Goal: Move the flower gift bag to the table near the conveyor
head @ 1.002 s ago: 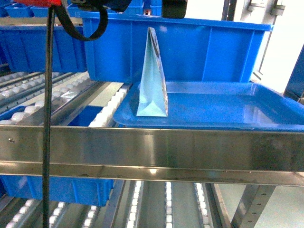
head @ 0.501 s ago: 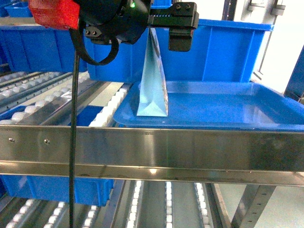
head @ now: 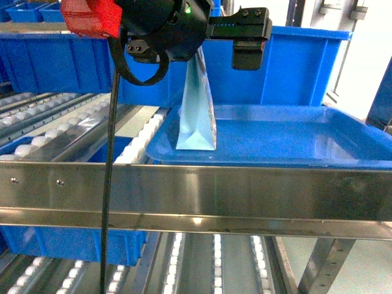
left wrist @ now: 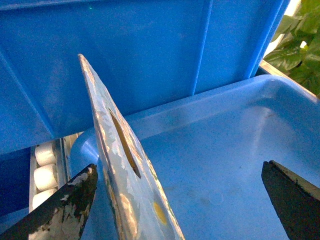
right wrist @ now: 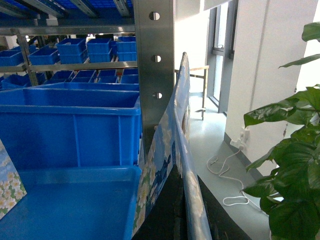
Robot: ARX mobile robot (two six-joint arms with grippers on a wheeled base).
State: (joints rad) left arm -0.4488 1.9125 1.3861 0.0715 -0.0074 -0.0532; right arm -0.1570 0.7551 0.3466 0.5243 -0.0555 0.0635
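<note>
Steel conveyor [head: 196,193], its lanes of white rollers sloping away on two levels, carries a blue tray [head: 294,144] with a tall blue bin [head: 294,67] directly behind the tray. The gift bag [head: 196,116] stands upright at the tray's left end, still on the rack. The left gripper [left wrist: 179,167] hangs over the tray around the bag's top, its worn black fingers [left wrist: 65,210] spread wide. The bag's top edge rises between them, just beside the left-hand one, and neither finger is clearly pressing it.

From the head camera the bag looks plain pale blue. The left wrist camera shows a slot handle and a glossy, mottled print on its side. The right wrist camera shows white flowers on a bag corner at the tray's left and on a second bag [right wrist: 172,140] rising edge-on at the tray's right, before a steel post [right wrist: 154,75]. Only the wrist cameras show the plant [right wrist: 290,165] beyond the tray. The right gripper [right wrist: 172,220] is a dark shape under that second bag; it is closed.
</note>
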